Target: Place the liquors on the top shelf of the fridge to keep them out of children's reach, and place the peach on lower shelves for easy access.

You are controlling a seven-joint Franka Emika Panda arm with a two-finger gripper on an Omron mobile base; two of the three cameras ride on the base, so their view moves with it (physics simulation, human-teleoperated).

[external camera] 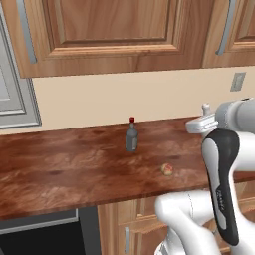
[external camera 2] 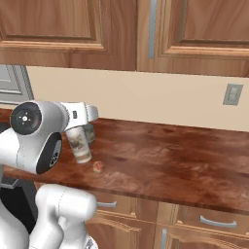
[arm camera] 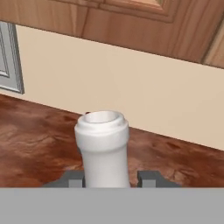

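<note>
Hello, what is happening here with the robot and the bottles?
The robot arm is holding the cream-white bottle in its gripper, one finger on each side of it. In the right base view the bottle looks tilted, just above the wooden counter. The dark grey bottle with the red cap stands upright on the counter, untouched. The peach lies on the counter nearer the front edge. Nothing has gone into a fridge yet.

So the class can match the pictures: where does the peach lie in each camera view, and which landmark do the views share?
Left base view: the peach lies on the counter, lower right of centre, near the front edge.
Right base view: the peach lies lower left, near the front edge.
Shared landmark: the wall socket, at the right edge in both base views.
</note>
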